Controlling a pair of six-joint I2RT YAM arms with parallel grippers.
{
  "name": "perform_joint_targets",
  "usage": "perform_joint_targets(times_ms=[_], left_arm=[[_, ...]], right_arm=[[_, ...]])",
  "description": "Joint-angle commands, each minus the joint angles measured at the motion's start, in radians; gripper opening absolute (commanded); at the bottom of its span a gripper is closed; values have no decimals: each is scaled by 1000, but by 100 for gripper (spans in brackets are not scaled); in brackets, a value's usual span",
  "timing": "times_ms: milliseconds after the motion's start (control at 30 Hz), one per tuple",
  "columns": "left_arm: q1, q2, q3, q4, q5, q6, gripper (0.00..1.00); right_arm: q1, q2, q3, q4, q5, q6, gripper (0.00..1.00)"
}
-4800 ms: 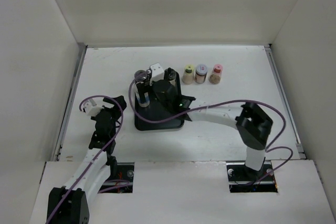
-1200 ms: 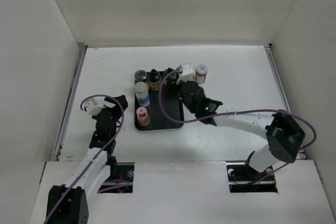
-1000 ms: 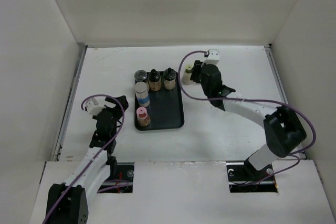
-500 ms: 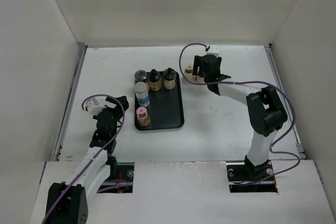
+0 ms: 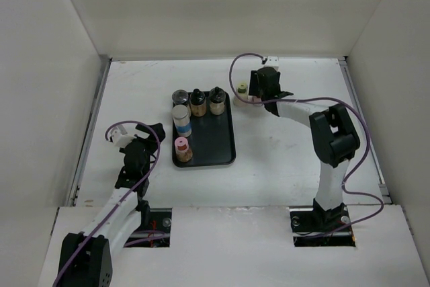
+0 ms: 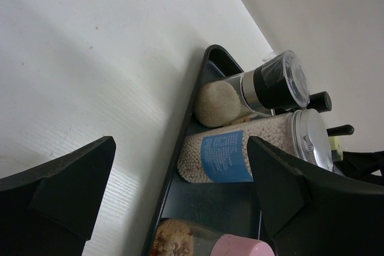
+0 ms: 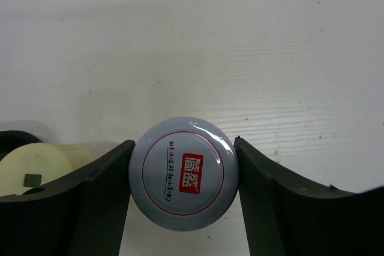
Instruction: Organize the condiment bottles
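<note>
Five condiment bottles stand in the black tray (image 5: 216, 140): a dark-lidded one (image 5: 179, 96), two black-capped ones (image 5: 196, 101) (image 5: 216, 100), the taller blue-labelled one (image 5: 181, 119) and a pink-capped one (image 5: 181, 148). A yellow-capped jar (image 5: 240, 91) stands on the table just right of the tray. My right gripper (image 5: 259, 89) covers its neighbour there. In the right wrist view my right gripper (image 7: 183, 173) grips the pale purple cap (image 7: 183, 172) from both sides, with the yellow cap (image 7: 35, 169) at the left. My left gripper (image 5: 151, 136) (image 6: 180, 145) stands open left of the tray, holding nothing.
White walls enclose the table on the left, back and right. The tray's left rim (image 6: 177, 166) lies just ahead of my left fingers. A purple cable (image 5: 232, 75) loops over the far table beside the right arm.
My right arm has swung from the tray to the jars at the far right, and its jaws have come in round the purple-capped jar. The left arm has not moved.
</note>
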Motion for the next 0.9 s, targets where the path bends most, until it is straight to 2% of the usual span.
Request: perform_joint_targets(times_ms=[0,100,267,467,633,867], left_arm=[[2,-6,4,53,2,10,94],[6,-8,4,53,14,10,93],[-3,-6,6,53,6,15,93],[-8,-17,7,50,5,16,93],[-14,-14,6,55,-9,16,93],[-14,-29,6,44,-12,29,93]], right_arm=[[-19,-7,24,8,18,-4,61],[-22,-83,-34,25,28,23,49],[-10,-318,-219,91,34,89,48],[142,-469,-342,95,-18,167,48],[310,-415,-289,146,-30,169,48],[432,-155,-20,146,-48,115,49]])
